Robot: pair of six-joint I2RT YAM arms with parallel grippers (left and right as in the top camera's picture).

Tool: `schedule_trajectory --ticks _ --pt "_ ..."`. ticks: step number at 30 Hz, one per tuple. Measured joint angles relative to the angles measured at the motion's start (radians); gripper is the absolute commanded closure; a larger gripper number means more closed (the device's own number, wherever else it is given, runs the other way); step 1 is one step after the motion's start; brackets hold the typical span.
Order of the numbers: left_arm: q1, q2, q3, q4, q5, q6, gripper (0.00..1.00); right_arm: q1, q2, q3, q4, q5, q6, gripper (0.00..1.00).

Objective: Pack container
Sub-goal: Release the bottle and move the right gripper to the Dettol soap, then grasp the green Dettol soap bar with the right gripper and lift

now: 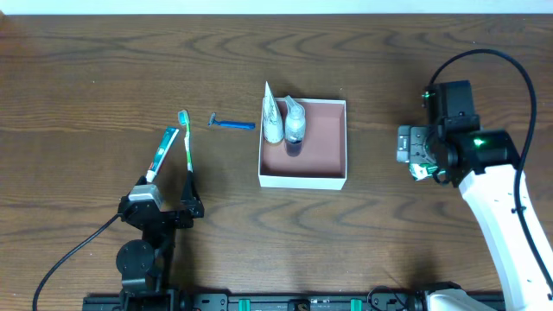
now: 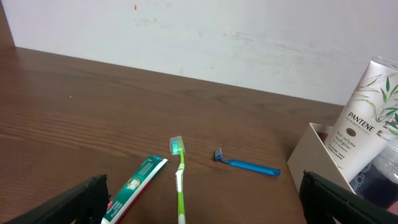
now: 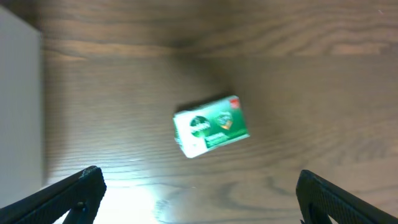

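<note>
The container (image 1: pixel 333 142) is a square shallow box with white walls and a pink-brown inside. In it, at its left side, stand a white Pantene tube (image 1: pixel 273 117) and a clear bottle (image 1: pixel 295 127). On the table to its left lie a blue razor (image 1: pixel 233 124), a green toothbrush (image 1: pixel 187 145) and a green toothpaste tube (image 1: pixel 162 151). My left gripper (image 1: pixel 168 197) is open and empty, just in front of the toothbrush (image 2: pixel 180 180) and toothpaste (image 2: pixel 134 190). My right gripper (image 1: pixel 413 154) is open and hovers above a small green-and-white soap box (image 3: pixel 211 126) right of the container.
The left wrist view shows the razor (image 2: pixel 249 165), the container's corner (image 2: pixel 314 155) and the Pantene tube (image 2: pixel 364 121). The container's white wall (image 3: pixel 18 112) shows at the left of the right wrist view. A black cable (image 1: pixel 484 60) loops above the right arm.
</note>
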Motion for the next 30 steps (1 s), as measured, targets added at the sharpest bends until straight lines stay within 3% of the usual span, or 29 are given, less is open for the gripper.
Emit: schedule_trajectory --ticks 16,19,21,30 --pt "0.0 0.0 0.0 0.0 0.0 0.0 0.02 -0.13 0.235 -0.054 0.098 0.028 -0.026 0.01" --pt "0.0 0.0 0.0 0.0 0.0 0.0 0.02 -0.138 0.29 -0.058 0.116 0.019 -0.061 0.11" --pt "0.0 0.0 0.0 0.0 0.0 0.0 0.02 -0.139 0.31 -0.06 0.13 0.0 -0.088 0.01" --pt "0.0 0.0 0.0 0.0 0.0 0.0 0.02 -0.147 0.403 -0.061 0.173 -0.087 -0.168 0.01"
